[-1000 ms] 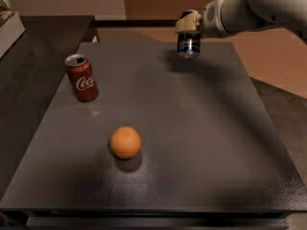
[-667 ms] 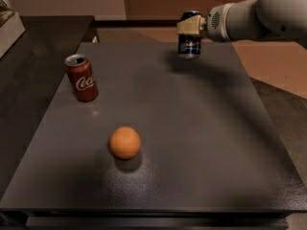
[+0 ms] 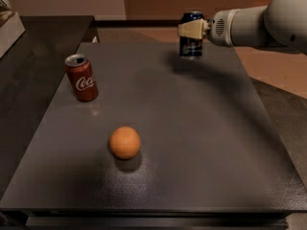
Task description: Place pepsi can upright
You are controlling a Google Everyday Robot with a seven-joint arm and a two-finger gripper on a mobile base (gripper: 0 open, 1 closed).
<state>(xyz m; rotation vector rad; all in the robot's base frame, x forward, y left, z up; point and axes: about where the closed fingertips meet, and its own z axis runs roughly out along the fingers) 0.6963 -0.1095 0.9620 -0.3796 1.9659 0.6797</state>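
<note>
Jaws clamped on the pepsi can [image 3: 192, 48], as far as we can see: the gripper [image 3: 193, 30] wraps its cream fingers [image 3: 191, 29] across the can's upper half, gap just the can's width. Arm [image 3: 254, 23] comes in from the right, roughly level. We see the can upright, long axis vertical, silver top rim up and visible above the fingers, base down. It sits at the far edge of the dark table [image 3: 206, 128], right of centre; we cannot tell if the base touches the surface or hangs just above it. Label is dark blue with pale markings, and we cannot read any of them. Red can [image 3: 82, 78] stands upright at far left, well apart, white "Coca" script readable on its side. Orange [image 3: 124, 142] lies near the table middle, closer to us, touching nothing.
</note>
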